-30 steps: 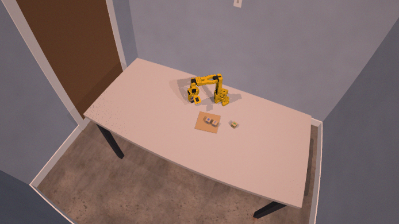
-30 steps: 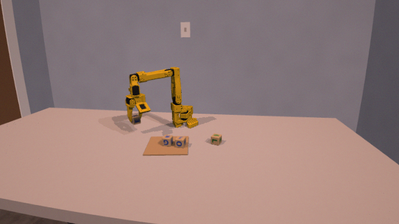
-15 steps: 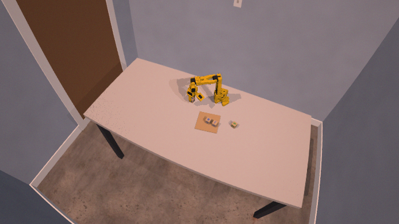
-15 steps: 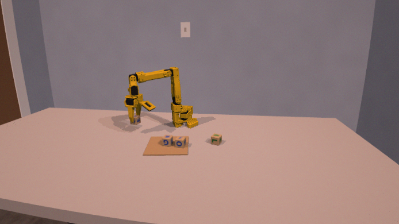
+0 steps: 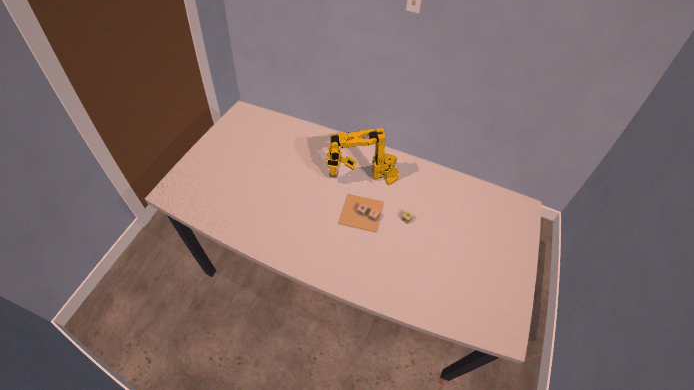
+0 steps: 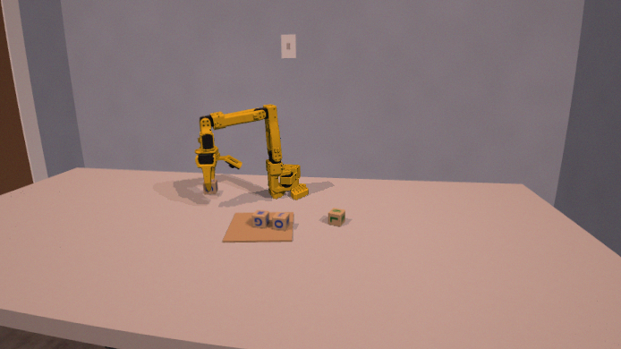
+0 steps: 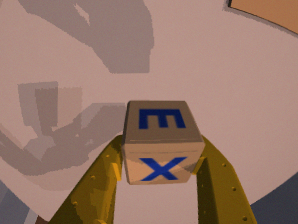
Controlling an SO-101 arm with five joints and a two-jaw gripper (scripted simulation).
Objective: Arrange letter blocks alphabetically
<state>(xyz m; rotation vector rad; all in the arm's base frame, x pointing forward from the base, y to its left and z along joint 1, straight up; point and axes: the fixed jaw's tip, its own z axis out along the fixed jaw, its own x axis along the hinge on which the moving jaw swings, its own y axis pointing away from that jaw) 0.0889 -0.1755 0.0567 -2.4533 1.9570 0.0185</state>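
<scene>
My gripper [image 5: 333, 173] [image 6: 209, 187] [image 7: 161, 159] is shut on a wooden block [image 6: 214, 186] [image 7: 162, 142] with a blue E on one face and a blue X on another. It holds the block low over the table, left of the base in the top and exterior views. The tan mat [image 5: 353, 224] [image 6: 242, 234] [image 7: 270, 14] lies flat. On it sit a block with a blue G-like side letter [image 5: 361, 208] [image 6: 260, 219] and, close beside it, a block with a blue O on its side [image 5: 373, 214] [image 6: 280, 221]. Their top letters are too small to read.
A block with green letters [image 5: 407, 216] [image 6: 336, 217] lies on the table [image 5: 435, 273] [image 6: 389, 276], off the mat to the right in the top and exterior views. The arm's base stands behind the mat, near the wall-side table edge.
</scene>
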